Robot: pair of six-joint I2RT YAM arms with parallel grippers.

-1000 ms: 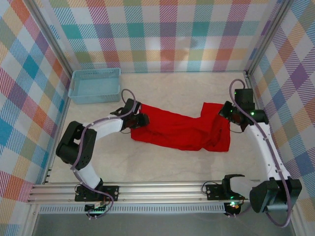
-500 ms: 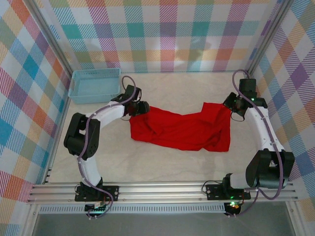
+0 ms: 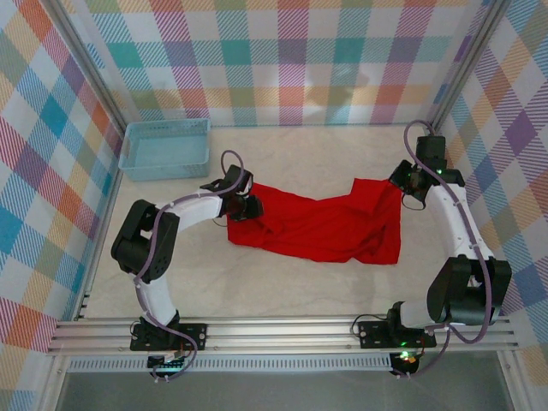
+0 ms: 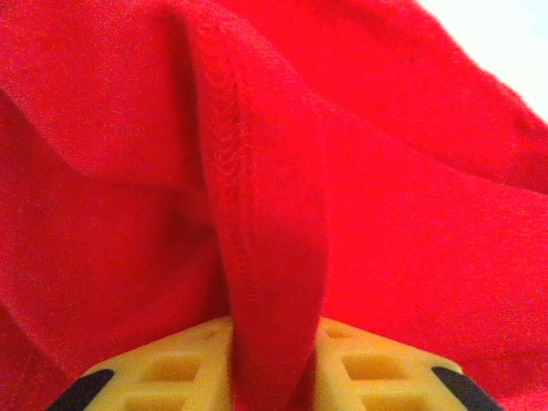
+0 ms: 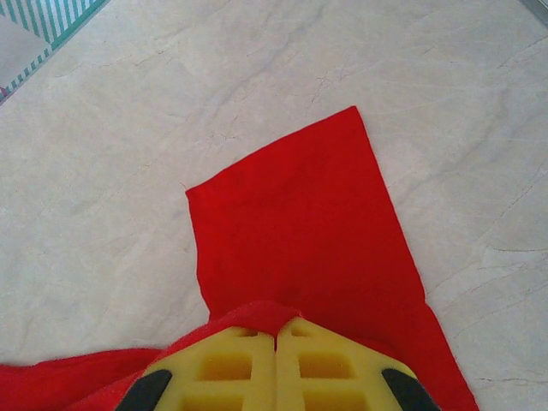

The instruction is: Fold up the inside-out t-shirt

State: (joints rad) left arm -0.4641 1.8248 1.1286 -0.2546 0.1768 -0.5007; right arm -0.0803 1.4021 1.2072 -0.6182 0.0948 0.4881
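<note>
Holds the bright red short-sleeved cloth t-shirt across the middle of the pale desk, lengthwise from left edge toward right edge, closing the left gripper around a stitched hem fold at its left end and pinching its far right corner in the right gripper.

Bright, even light from above, with pale glare on the back wall and faint shadows. Left wrist close-up of red t-shirt looks soft.
</note>
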